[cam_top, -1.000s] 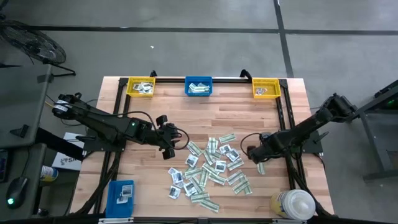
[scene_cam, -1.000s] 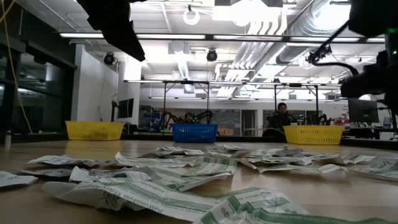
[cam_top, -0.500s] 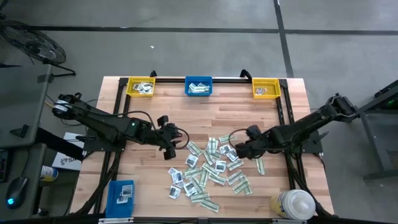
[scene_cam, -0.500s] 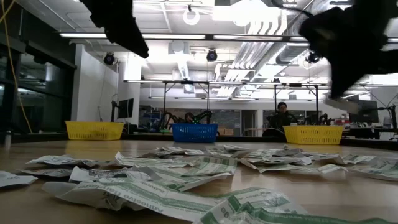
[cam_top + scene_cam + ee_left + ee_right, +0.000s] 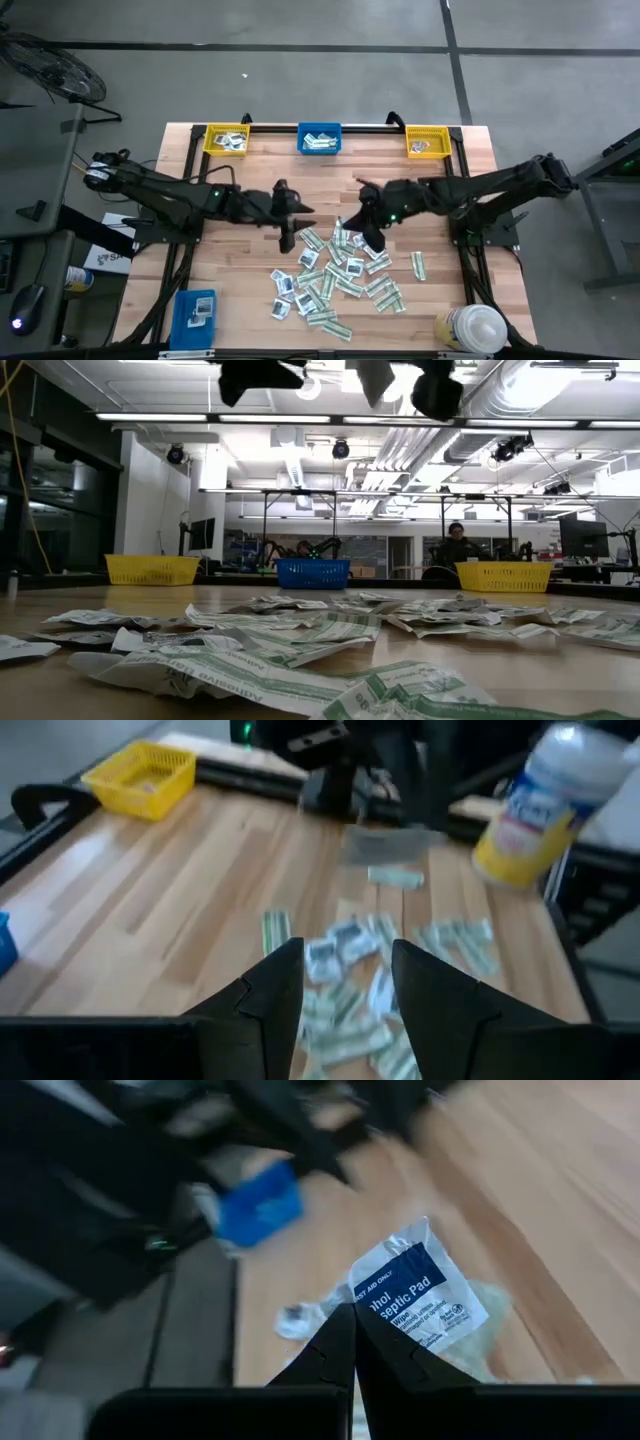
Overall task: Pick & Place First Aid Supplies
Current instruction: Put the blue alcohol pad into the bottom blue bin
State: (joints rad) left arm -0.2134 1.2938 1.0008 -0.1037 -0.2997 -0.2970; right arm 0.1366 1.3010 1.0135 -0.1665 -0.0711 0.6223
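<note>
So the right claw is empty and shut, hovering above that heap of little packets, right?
Not empty. The right wrist view shows the right gripper shut on a white-and-blue antiseptic pad packet. It does hover above the heap of packets on the table, as the high view shows.

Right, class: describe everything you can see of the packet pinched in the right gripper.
The packet is a small, flat, squarish paper pouch, white with a dark blue panel carrying white print. It looks slightly creased. The shut fingers of the right gripper pinch one corner, so it hangs lifted above the wooden table, touching nothing else.
</note>
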